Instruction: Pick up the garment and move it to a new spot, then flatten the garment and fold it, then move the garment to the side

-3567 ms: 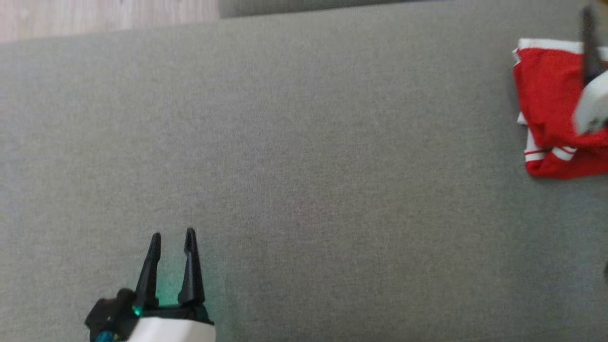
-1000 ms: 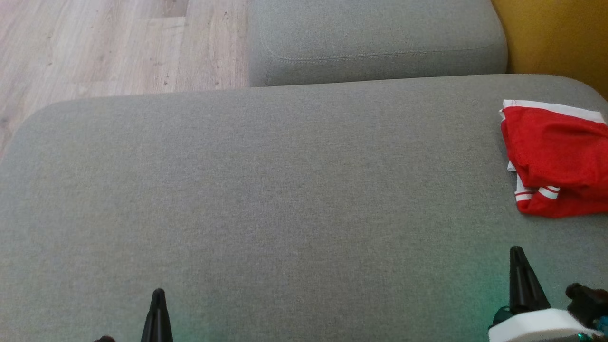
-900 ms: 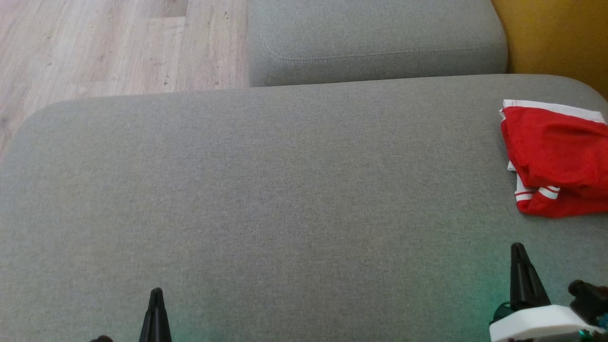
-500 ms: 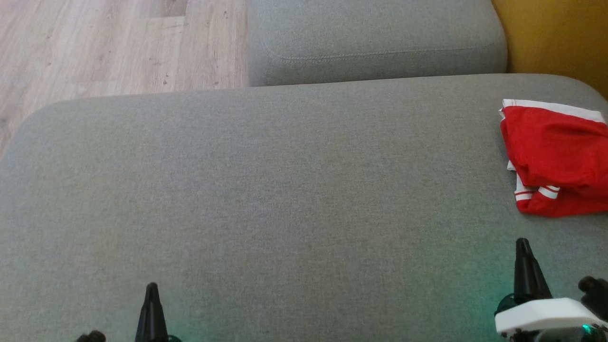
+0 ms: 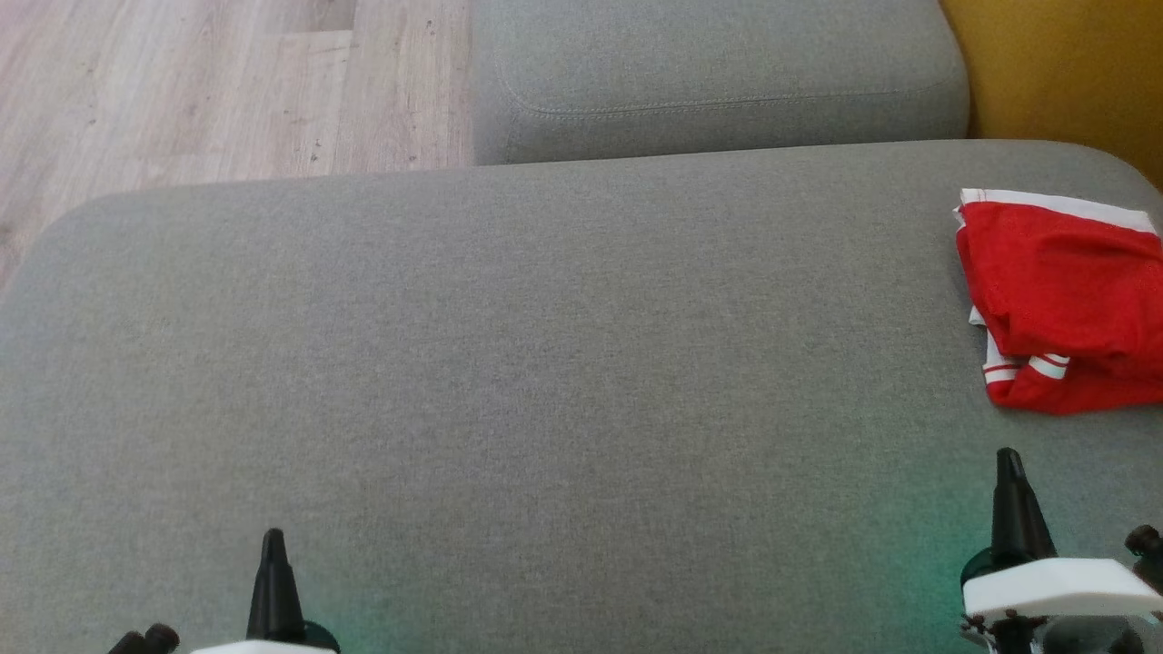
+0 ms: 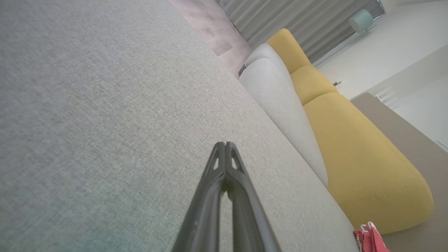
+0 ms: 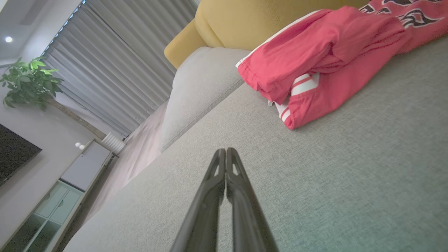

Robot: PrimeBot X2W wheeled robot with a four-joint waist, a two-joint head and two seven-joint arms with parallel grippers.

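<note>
A red garment (image 5: 1063,300) with white trim lies folded at the far right of the grey cushion (image 5: 545,363); the right wrist view shows the garment (image 7: 325,66) with black flame print. My left gripper (image 5: 273,545) sits at the lower left, shut and empty, its fingers pressed together in the left wrist view (image 6: 224,144). My right gripper (image 5: 1008,463) is at the lower right, a little in front of the garment, shut with nothing held, and the tips of this gripper (image 7: 225,150) touch each other. In the left wrist view, the garment (image 6: 369,239) shows as a small red corner.
A second grey cushion (image 5: 718,82) lies beyond the far edge. A yellow sofa part (image 5: 1054,73) stands at the far right. Wooden floor (image 5: 209,91) shows at the far left. A plant (image 7: 29,80) and curtains (image 7: 119,59) stand across the room.
Both grippers have moved: the left one a little sideways, the right one lower and back from over the garment. The garment lies unmoved since a second ago.
</note>
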